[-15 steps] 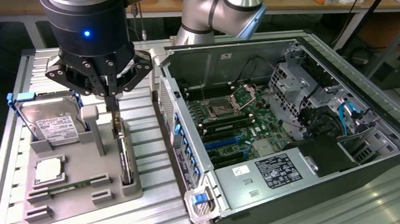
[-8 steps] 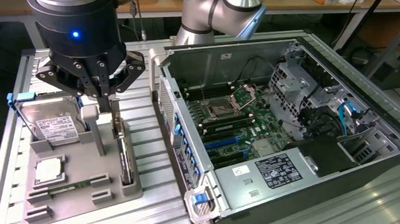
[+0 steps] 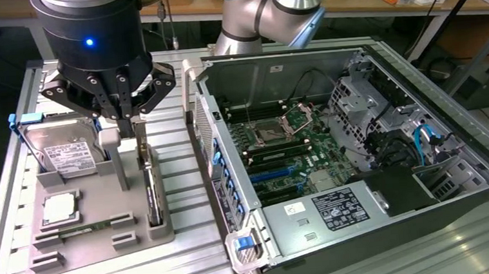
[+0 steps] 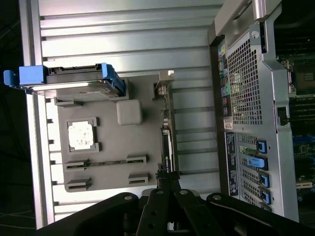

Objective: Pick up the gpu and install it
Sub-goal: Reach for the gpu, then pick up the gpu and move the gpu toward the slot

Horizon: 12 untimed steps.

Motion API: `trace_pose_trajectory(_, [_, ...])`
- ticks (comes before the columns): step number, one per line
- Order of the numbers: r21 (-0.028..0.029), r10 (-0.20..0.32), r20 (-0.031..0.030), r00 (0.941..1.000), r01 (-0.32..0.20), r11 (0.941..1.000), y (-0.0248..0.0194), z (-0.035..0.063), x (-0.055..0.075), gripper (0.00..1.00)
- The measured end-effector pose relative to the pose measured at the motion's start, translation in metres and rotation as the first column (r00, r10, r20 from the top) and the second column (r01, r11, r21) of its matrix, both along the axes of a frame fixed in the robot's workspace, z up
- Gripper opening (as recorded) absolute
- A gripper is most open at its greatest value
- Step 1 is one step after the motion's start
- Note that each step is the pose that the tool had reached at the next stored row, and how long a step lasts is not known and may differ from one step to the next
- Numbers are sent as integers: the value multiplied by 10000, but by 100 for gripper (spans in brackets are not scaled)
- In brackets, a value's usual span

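Gripper [image 3: 128,119] closed, apparently empty, above gpu [image 3: 150,185]. Gpu upright on fixture tray [image 3: 89,246] edge nearest computer case [image 3: 229,170]. Pickup, install pending.

The gpu [image 3: 150,182] stands edge-on in its slot, so both faces are hidden from me. The gripper [image 3: 128,122] hides part of the hard drive [image 3: 67,152]; whether it touches the gpu, I cannot tell. The computer case [image 3: 390,249] runs off the exterior view's bottom edge, and its label [image 3: 340,209] is too small to read.
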<state>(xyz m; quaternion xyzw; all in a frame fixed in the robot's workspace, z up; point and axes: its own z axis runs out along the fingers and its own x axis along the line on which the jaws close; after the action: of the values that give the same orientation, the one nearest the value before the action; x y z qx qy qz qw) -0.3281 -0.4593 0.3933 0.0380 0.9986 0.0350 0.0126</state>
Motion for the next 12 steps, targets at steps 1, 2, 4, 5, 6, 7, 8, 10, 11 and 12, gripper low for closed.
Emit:
trace_pose_trajectory(1, [0,0,0,10000,0,10000,0,0,0,11])
trace_pose_trajectory(2, [0,0,-1,10000,0,10000,0,-3,0,11])
trace_pose_trajectory(4, [0,0,-1,10000,0,10000,0,-3,0,11])
trace_pose_trajectory(5, [0,0,0,10000,0,10000,0,-4,0,11])
trace_pose_trajectory(6, [-1,0,0,10000,0,10000,0,-3,0,11])
trace_pose_trajectory(7, [0,0,0,10000,0,10000,0,-4,0,11])
trace_pose_trajectory(8, [0,0,0,10000,0,10000,0,-4,0,11])
trace_pose_trajectory(10, [0,0,0,10000,0,10000,0,-4,0,11])
trace_pose_trajectory(11, [0,0,0,10000,0,10000,0,-4,0,11])
trace_pose_trajectory(12, [0,0,0,10000,0,10000,0,-4,0,11])
